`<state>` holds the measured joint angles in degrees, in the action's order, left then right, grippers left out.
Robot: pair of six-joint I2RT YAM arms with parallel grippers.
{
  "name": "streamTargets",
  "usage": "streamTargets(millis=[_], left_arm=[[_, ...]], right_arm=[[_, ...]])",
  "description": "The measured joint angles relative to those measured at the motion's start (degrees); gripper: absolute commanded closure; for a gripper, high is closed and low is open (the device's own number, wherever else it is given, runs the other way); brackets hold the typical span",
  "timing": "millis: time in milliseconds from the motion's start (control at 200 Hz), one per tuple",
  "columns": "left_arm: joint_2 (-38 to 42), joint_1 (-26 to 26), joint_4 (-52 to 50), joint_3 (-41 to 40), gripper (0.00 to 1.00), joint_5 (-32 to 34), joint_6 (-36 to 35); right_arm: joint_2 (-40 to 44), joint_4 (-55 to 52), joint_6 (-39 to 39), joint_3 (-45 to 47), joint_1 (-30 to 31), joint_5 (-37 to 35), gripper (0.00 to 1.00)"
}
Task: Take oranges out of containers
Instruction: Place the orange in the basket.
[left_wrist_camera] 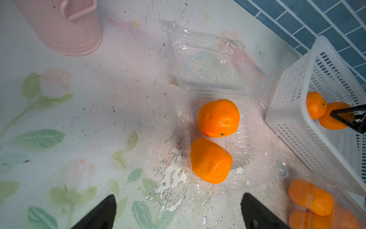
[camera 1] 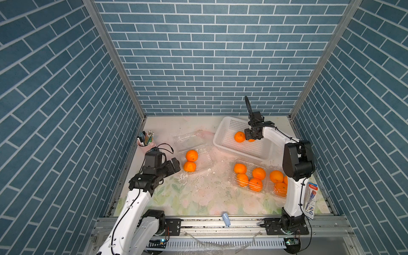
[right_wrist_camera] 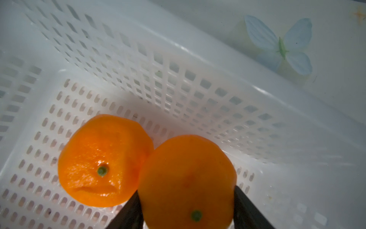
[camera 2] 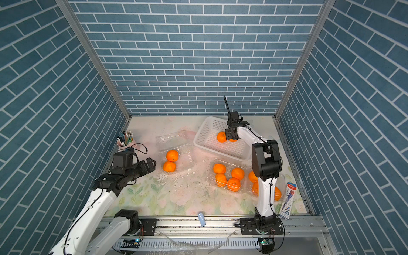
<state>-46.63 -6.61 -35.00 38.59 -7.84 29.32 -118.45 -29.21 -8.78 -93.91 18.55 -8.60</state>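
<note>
**Right pincer holds an orange in the basket**

The right pincer (right_wrist_camera: 186, 191) is down inside the white basket (right_wrist_camera: 178, 79). Its two black fingers (right_wrist_camera: 130, 212) press on both sides of an orange (right_wrist_camera: 188, 174), so it is about half shut around it. This orange touches a second orange (right_wrist_camera: 103, 158) that lies on the basket floor. I cannot tell if the held one rests on the floor too. In both top views the basket (camera 1: 229, 127) (camera 2: 207, 130) stands at the back of the table (camera 1: 198, 198), on the right side.

The left pincer (left_wrist_camera: 179, 197) is wide open and holds nothing. It hangs over the table just beside the open box (left_wrist_camera: 255, 150). This clear box has its lid (left_wrist_camera: 213, 69) lying flat behind it. Two oranges (left_wrist_camera: 218, 118) sit in it, close together.

In front of the basket is a middle box (camera 1: 249, 164) with four oranges (camera 1: 259, 173) inside. Just to its right is a third box (camera 1: 270, 187). The right arm (camera 1: 295, 163) hides part of it, so I can see some oranges (camera 1: 276, 176) in there but cannot count them.

A pink cup (camera 1: 147, 145) of pens stands at the back left, near the left pincer.
</note>
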Motion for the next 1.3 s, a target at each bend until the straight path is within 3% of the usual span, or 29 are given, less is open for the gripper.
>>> streamTargets(millis=[295,445,770,1040,1300], left_arm=[[-2.6,0.0,-1.1,2.8,0.01,-0.5,-0.4],[-4.5,-0.1,-1.1,3.3,0.01,-2.2,-0.8],[-10.9,-7.2,-0.3,6.1,0.01,-2.2,-2.8],[-18.8,-11.8,-0.3,11.5,0.01,1.6,-5.4],[-27.8,-13.7,-1.4,18.9,0.01,5.2,-8.5]], right_arm=[[-1.4,1.0,0.0,0.2,-1.0,0.5,0.42],[-1.5,0.6,-0.5,0.1,-1.2,0.4,0.21],[-1.7,-3.1,-1.5,-0.2,-1.2,0.4,0.02],[7.0,-5.4,-3.2,0.7,-1.2,3.7,0.01],[22.4,-2.0,-6.0,11.9,-0.7,9.1,0.04]])
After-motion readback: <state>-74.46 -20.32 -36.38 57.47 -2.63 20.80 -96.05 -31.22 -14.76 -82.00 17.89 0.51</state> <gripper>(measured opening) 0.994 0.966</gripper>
